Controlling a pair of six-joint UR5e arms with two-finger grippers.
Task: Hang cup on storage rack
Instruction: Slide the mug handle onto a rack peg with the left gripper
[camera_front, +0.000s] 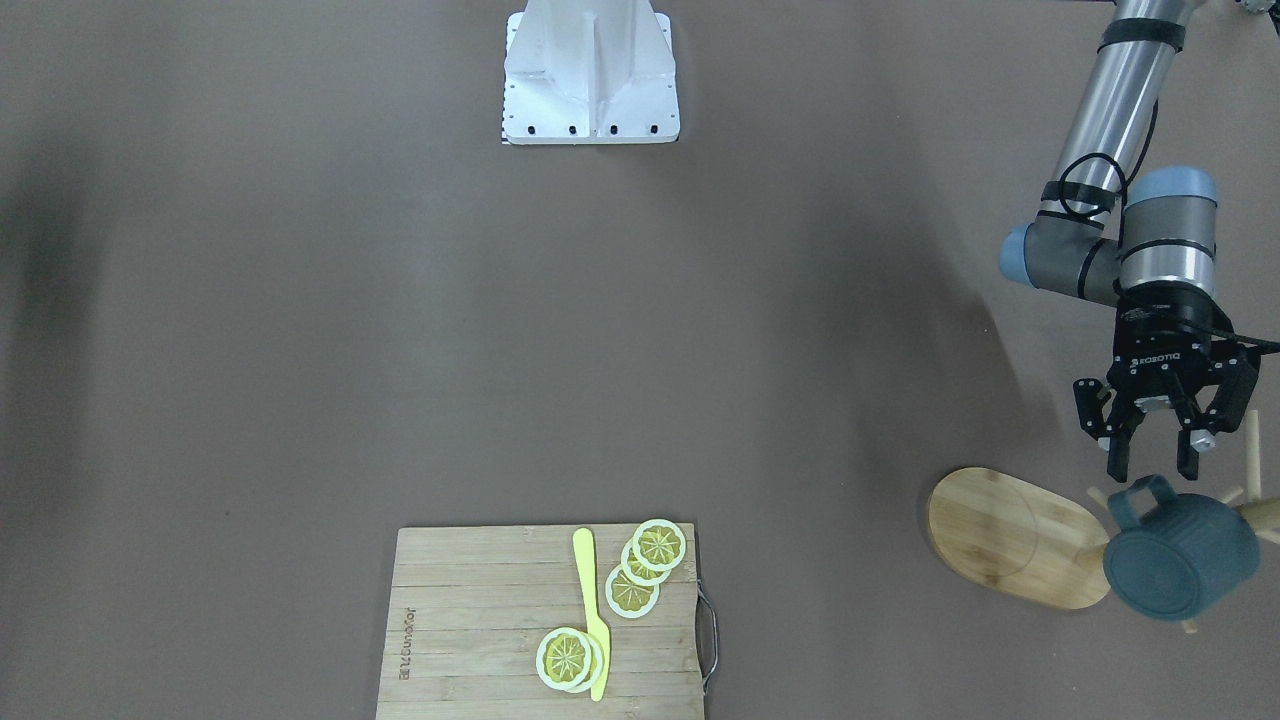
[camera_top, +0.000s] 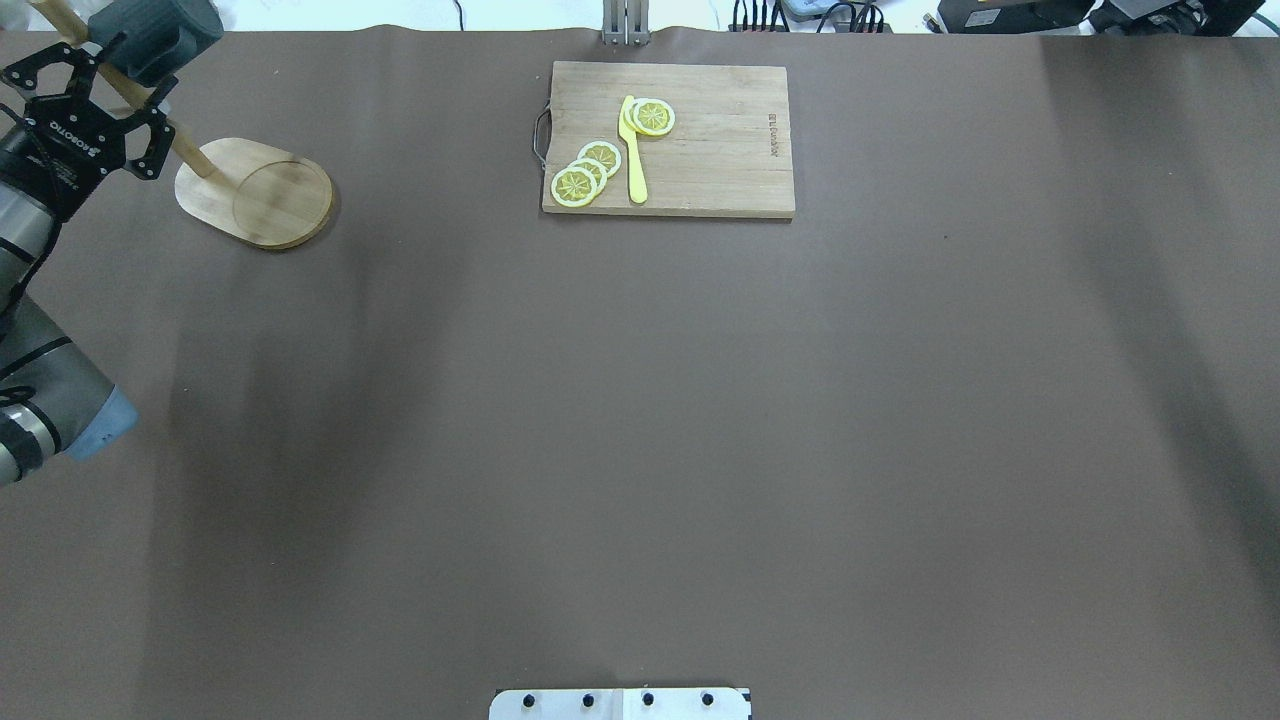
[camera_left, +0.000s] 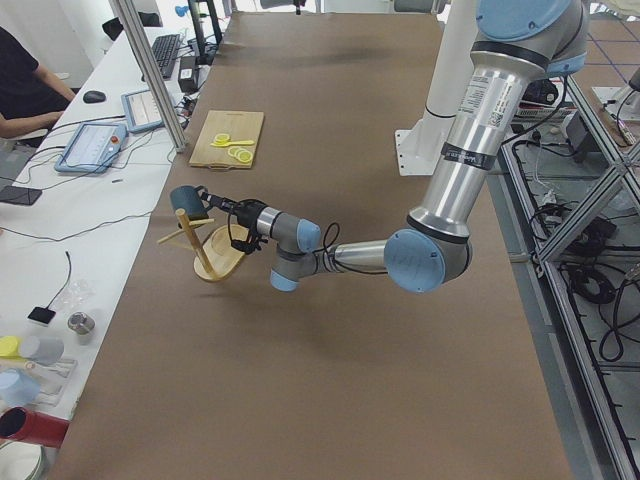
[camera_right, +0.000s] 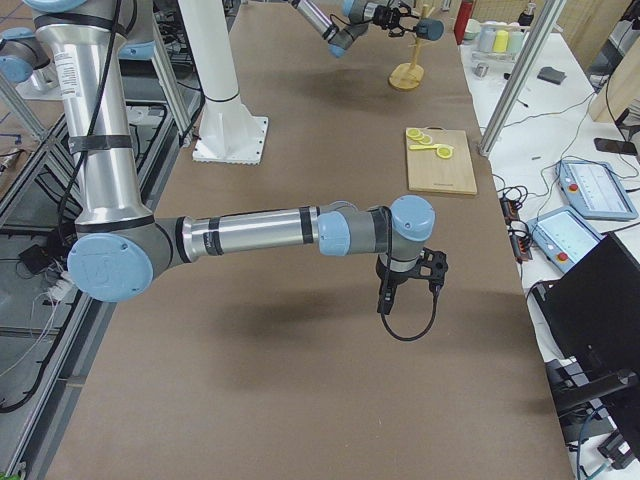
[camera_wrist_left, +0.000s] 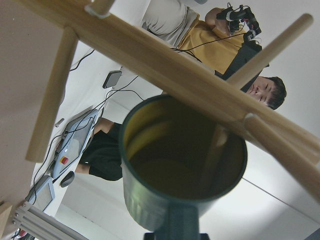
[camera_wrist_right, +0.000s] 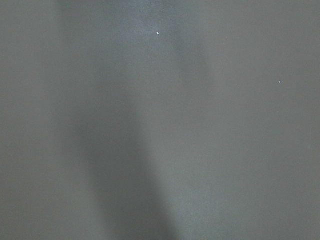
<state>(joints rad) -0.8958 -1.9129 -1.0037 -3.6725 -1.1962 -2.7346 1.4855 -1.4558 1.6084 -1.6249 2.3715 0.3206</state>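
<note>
Left pincer (camera_front: 1153, 465) stands about half open, still opening, and holds nothing. Its fingertips are just short of the loop handle (camera_front: 1150, 492) of the cup (camera_front: 1180, 555) and, so far as the front view shows, do not touch it. That cup rests up on the storage rack (camera_front: 1010, 540), tipped on its side with its base toward the front camera. The left wrist view looks into its yellow-olive mouth, where a peg seems to reach inside, so I judge it hung, though I cannot tell whether the handle bears on anything. It looks like glazed ceramic: stiff, fairly heavy for its size, smooth enough to slip in a loose pinch, and likely to chip if it drops onto the surface (camera_front: 400, 300). The handle, facing the pincer, is the sure place to take it; the rim wall would be second choice. Closest in the way is an upright peg (camera_front: 1250, 445) just beside one finger, with the post (camera_wrist_left: 165, 65) and more pegs crossing right by the cup. The rack looks light and top-loaded, so a knock there could tip it. Farther along the surface, well apart, lies a slatted cutting board (camera_front: 470, 620) with lemon slices (camera_front: 660, 545) and a yellow knife (camera_front: 590, 600), no hindrance. Farthest, the right pincer (camera_right: 430, 268) hangs well above the surface; I cannot tell whether it is spread or pressed together.
</note>
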